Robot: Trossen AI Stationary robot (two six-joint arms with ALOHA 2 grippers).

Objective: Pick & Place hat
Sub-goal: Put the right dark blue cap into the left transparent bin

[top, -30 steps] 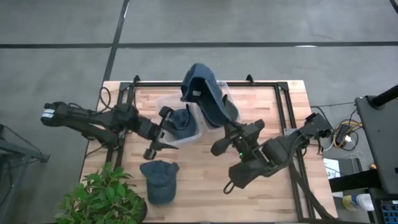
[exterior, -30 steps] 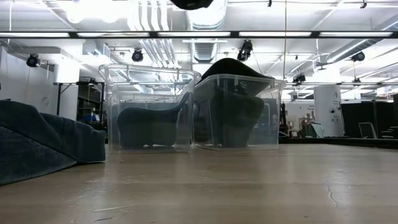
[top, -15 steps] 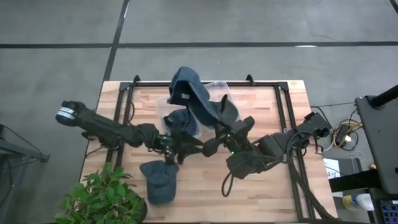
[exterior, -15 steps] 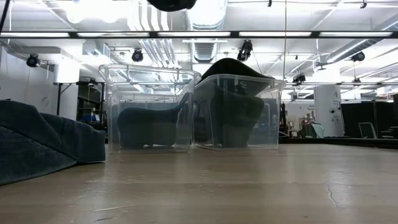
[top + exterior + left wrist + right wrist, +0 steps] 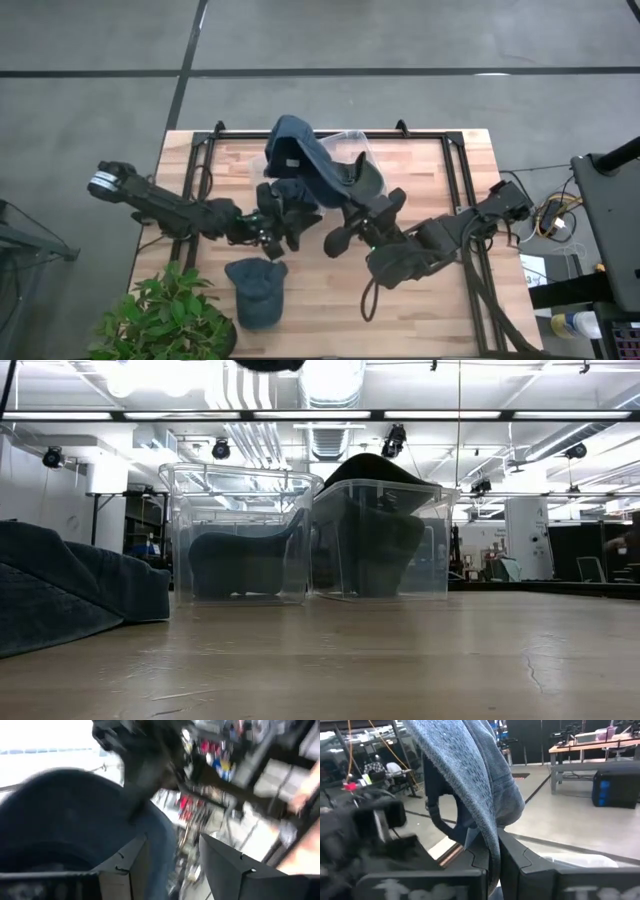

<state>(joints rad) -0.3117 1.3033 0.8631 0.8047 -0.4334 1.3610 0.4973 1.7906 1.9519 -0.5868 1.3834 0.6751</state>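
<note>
On the wooden surface (image 5: 420, 160) two clear bins (image 5: 240, 535) are standing. Right gripper (image 5: 345, 195), jaws clamping a blue hat (image 5: 300, 160), is hanging above them; left gripper (image 5: 278, 222), jaws wide, is reaching alongside.

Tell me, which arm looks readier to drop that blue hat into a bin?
The right. Its claw is shut on the blue hat, held above the clear bins. The left claw is open and holds nothing.
</note>
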